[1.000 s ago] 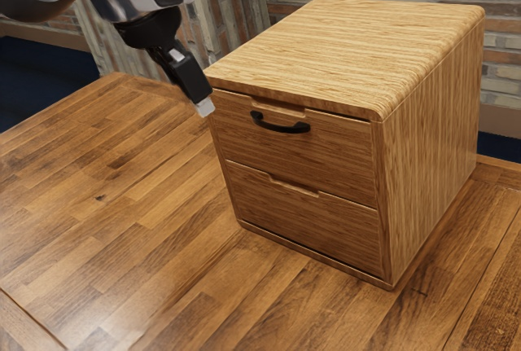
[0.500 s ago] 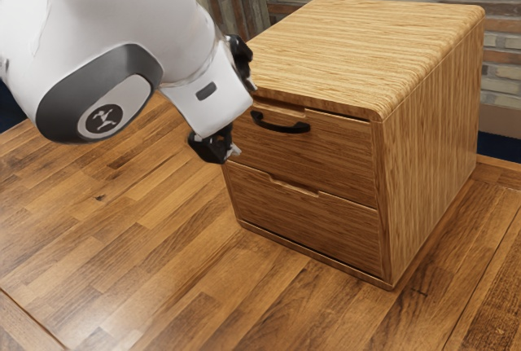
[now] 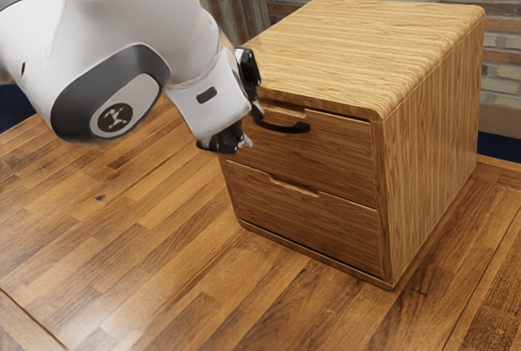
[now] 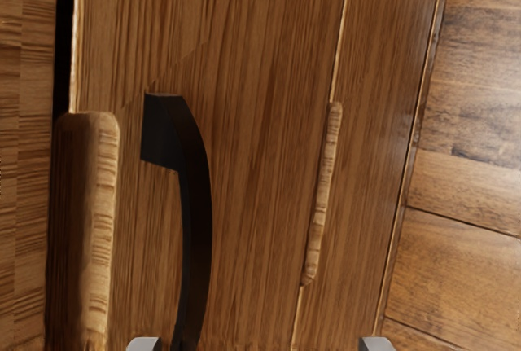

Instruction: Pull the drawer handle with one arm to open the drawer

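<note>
Claw [image 3: 247, 127] spread wide, straddling the left end of the black handle [image 3: 285, 128] without clamping it. The top drawer [image 3: 326, 151] sits shut in the cabinet [image 3: 366, 41], far right on the surface [image 3: 122, 245]. I judge the approach nearly done; moving in, gripping and pulling remain.

Handle [image 3: 282, 127]: its end toward the exterior view's left is hidden behind the arm [image 3: 122, 50]; in the wrist view one end is cut off by the picture's edge.
Gripper [image 3: 226, 141]: mostly covered by the arm's white wrist.
Fingertips [image 4: 142, 344]: cut off, just grey tips in sight.
Top drawer [image 3: 326, 151]: corner nearest the arm hidden.
Table [image 3: 122, 229]: runs past the exterior view's lower edge.
Arm: cut off at the shoulder end.
</note>
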Controlling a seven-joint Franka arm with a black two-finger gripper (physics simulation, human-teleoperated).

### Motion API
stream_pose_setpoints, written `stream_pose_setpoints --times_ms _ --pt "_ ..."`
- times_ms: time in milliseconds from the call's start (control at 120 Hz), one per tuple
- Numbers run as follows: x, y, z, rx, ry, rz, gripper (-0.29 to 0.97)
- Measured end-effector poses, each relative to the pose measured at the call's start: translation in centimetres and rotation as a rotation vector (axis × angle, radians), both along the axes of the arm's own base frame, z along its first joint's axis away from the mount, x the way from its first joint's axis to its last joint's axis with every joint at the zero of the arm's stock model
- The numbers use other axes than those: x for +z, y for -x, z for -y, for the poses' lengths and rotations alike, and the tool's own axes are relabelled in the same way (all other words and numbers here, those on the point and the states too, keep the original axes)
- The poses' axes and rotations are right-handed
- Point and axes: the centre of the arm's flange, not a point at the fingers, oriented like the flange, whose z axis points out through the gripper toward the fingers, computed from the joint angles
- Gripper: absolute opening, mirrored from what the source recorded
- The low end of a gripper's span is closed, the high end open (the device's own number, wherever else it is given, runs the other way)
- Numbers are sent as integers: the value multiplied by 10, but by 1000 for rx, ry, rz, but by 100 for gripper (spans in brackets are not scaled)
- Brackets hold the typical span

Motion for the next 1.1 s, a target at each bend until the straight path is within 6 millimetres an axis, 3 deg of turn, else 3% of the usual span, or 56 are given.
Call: stream_pose_setpoints --times_ms 133,283,458,733,900,1100 --pt "0 -2 -19 81 83 -13 24" --pt "3 0 -14 123 173 -27 22" --pt "-10 -12 -14 167 227 -56 21" --pt "-15 -22 -17 197 226 -22 20" --pt "-5 -28 -20 206 209 22 20" --pt "-20 -41 -21 218 205 8 20"
